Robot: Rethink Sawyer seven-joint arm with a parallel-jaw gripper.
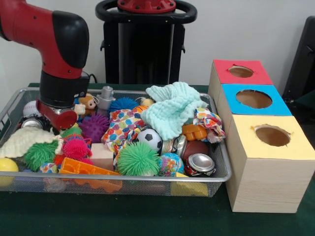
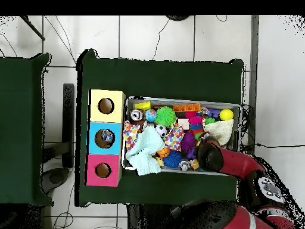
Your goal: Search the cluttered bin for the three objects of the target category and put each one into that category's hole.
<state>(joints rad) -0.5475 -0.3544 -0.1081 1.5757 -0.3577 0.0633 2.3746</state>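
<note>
The red and black arm [image 1: 59,54] reaches down into the left end of the wire bin [image 1: 147,183] in the front view, and its lower end sits low among the toys, so the pincer [image 1: 58,115] is mostly buried and it cannot be told whether it is parted or closed, or whether it has hold of anything. The bin rests on the green bench [image 1: 123,216] and is piled with clutter: a mint cloth [image 1: 172,109] draped over the back right part, a green spiky ball [image 1: 138,158] near the front wall, a small soccer ball [image 1: 150,138] just behind it, a purple spiky ball [image 1: 94,126] beside the arm, a crushed can [image 1: 201,163] at the front right corner, and a yellow ball [image 1: 7,167] at the front left. Just beside the bin's right end stand three boxes in a row, each with a round hole on top: yellow box [image 1: 270,147] nearest, blue box [image 1: 253,100] in the middle, red box [image 1: 240,72] farthest. From overhead, the arm covers one end of the bin while the boxes [image 2: 106,138] line the opposite end.
</note>
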